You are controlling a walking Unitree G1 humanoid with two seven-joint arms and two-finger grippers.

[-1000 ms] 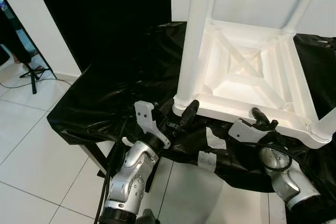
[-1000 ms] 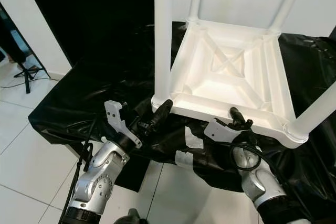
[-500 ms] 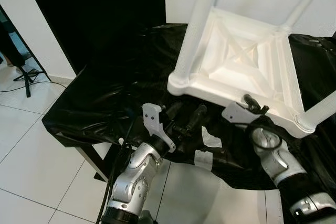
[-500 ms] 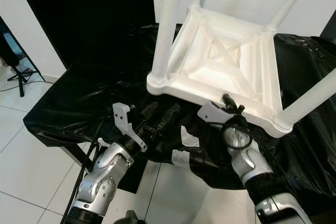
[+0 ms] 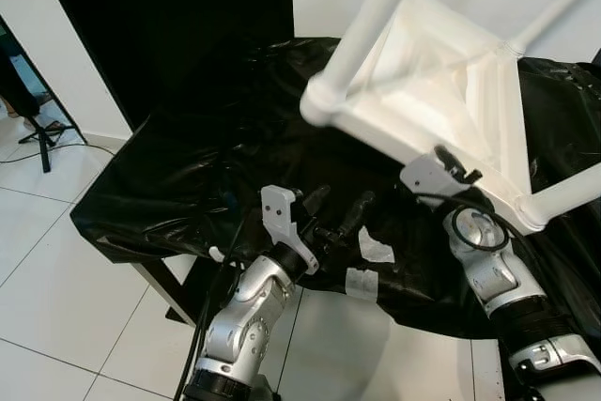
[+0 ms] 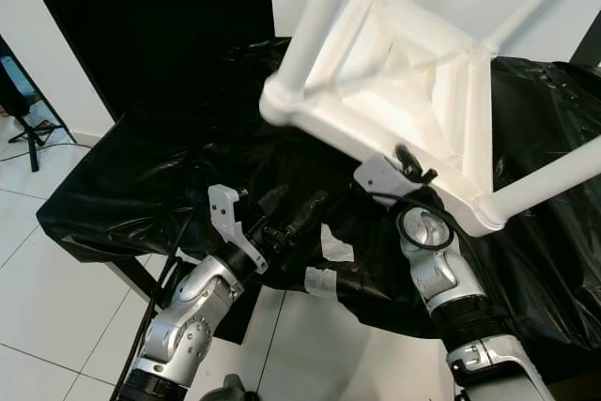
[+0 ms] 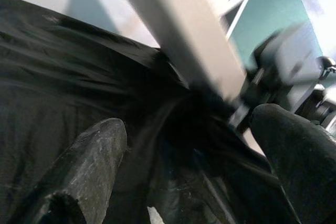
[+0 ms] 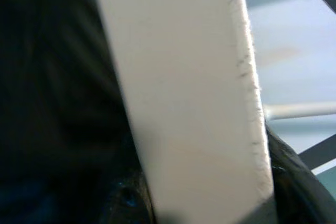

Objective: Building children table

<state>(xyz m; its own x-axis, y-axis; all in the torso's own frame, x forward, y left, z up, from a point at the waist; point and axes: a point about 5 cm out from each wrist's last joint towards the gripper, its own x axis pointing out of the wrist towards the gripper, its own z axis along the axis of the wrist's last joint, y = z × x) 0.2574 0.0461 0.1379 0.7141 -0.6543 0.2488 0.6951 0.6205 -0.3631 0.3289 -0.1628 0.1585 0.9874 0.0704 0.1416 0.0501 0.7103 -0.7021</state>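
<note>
Two black fingers of the left gripper (image 5: 336, 213) are standing apart, holding nothing, above the black sheet (image 5: 188, 157). At two o'clock the right gripper (image 5: 457, 168) is clamping the rim of the white table (image 5: 441, 72), which is tilting upside down, legs pointing up and away.

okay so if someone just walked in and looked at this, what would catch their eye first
First, the big white children's table, upside down and tilted, its near left corner lifted off the black sheet that covers the work surface. The right gripper clamps the table's near edge, while the left gripper hangs open and empty just below the raised corner.
</note>
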